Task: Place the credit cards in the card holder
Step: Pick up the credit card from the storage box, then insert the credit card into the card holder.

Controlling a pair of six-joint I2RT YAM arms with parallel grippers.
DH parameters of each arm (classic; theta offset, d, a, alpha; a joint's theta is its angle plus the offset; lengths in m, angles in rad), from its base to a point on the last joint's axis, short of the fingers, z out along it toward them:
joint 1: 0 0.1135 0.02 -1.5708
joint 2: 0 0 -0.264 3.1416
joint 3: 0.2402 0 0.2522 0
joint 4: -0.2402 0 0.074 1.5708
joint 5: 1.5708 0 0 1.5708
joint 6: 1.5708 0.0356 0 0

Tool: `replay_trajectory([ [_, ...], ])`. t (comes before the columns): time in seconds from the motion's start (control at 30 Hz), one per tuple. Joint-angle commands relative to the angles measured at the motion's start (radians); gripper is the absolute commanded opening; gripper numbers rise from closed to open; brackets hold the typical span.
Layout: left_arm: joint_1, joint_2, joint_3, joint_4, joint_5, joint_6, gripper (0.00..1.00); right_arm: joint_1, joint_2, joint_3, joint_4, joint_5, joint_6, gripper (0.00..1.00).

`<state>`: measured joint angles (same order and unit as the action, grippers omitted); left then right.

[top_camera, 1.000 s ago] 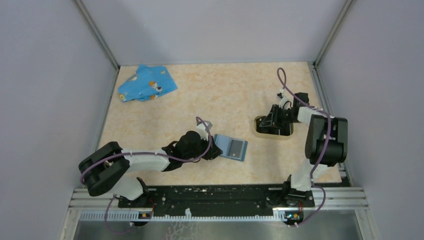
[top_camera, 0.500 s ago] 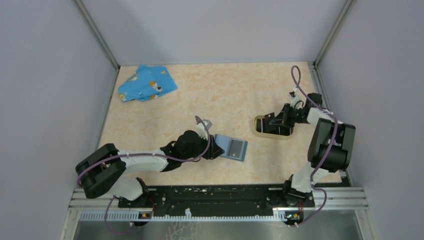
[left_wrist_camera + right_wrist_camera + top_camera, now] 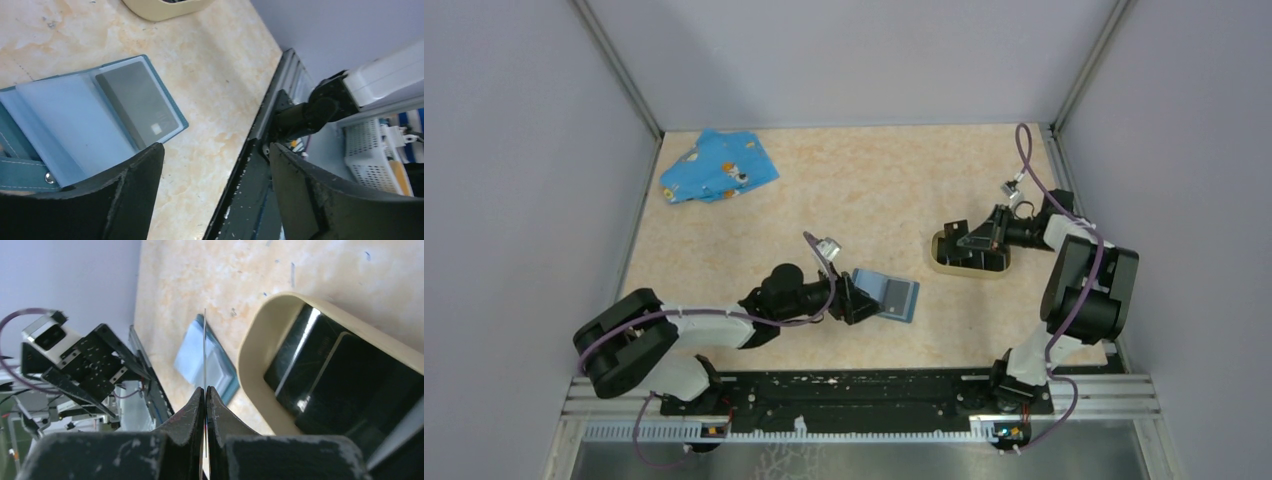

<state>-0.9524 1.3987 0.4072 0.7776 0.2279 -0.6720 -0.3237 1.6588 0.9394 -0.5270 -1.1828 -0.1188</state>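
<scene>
The card holder (image 3: 940,256) is a tan oval tray with a black inside, standing right of centre. My right gripper (image 3: 980,238) hangs over it, shut on a thin credit card (image 3: 205,340) that shows edge-on between the fingers. In the right wrist view the card holder (image 3: 254,342) lies just right of the jaws, with dark cards in its black inside (image 3: 340,385). My left gripper (image 3: 862,298) is open beside the blue card case (image 3: 892,296), holding nothing. The open blue card case (image 3: 85,117) shows a grey card (image 3: 137,102) in a clear sleeve.
A blue patterned cloth (image 3: 719,167) lies at the back left corner. Grey walls close off the table on three sides. The black rail (image 3: 854,388) with both arm bases runs along the near edge.
The left gripper opened wide and drew back a little from the blue case. The right gripper shut on a card and rose, tilting over the card holder.
</scene>
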Motion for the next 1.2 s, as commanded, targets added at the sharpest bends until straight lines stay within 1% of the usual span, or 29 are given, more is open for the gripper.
replay_trajectory([
  [0.0,0.067,0.021,-0.061,0.291,0.139,-0.131,0.89,-0.006,0.008,0.062,-0.050,-0.180,-0.066,0.00],
  [0.07,0.097,0.048,-0.070,0.378,0.179,-0.184,0.96,-0.005,0.009,0.060,-0.056,-0.194,-0.067,0.00],
  [0.17,0.115,0.101,-0.051,0.443,0.210,-0.222,0.97,-0.006,0.013,0.060,-0.057,-0.195,-0.064,0.00],
  [0.23,0.115,0.137,-0.027,0.459,0.229,-0.231,0.95,-0.005,0.017,0.059,-0.059,-0.197,-0.062,0.00],
  [0.33,0.114,0.213,0.027,0.479,0.235,-0.271,0.89,-0.005,0.027,0.061,-0.067,-0.216,-0.055,0.00],
  [0.47,0.115,0.351,0.155,0.466,0.250,-0.320,0.81,0.004,0.026,0.056,-0.049,-0.200,0.004,0.00],
  [0.63,0.115,0.516,0.347,0.446,0.242,-0.385,0.81,0.049,-0.009,0.027,0.048,-0.136,0.139,0.00],
  [0.73,0.115,0.590,0.409,0.484,0.235,-0.450,0.81,0.080,-0.029,0.015,0.079,-0.113,0.181,0.00],
  [0.83,0.114,0.625,0.435,0.514,0.228,-0.487,0.79,0.112,-0.034,0.017,0.077,-0.103,0.173,0.00],
  [0.93,0.113,0.605,0.388,0.566,0.238,-0.476,0.79,0.141,-0.039,0.032,0.035,-0.106,0.127,0.00],
  [1.0,0.113,0.560,0.299,0.624,0.229,-0.442,0.79,0.157,-0.051,0.039,0.012,-0.113,0.079,0.00],
  [1.07,0.113,0.497,0.177,0.687,0.199,-0.395,0.78,0.179,-0.066,0.043,-0.003,-0.120,0.047,0.00],
  [1.17,0.112,0.367,0.017,0.724,0.129,-0.317,0.78,0.234,-0.086,0.042,-0.016,-0.125,0.003,0.00],
])
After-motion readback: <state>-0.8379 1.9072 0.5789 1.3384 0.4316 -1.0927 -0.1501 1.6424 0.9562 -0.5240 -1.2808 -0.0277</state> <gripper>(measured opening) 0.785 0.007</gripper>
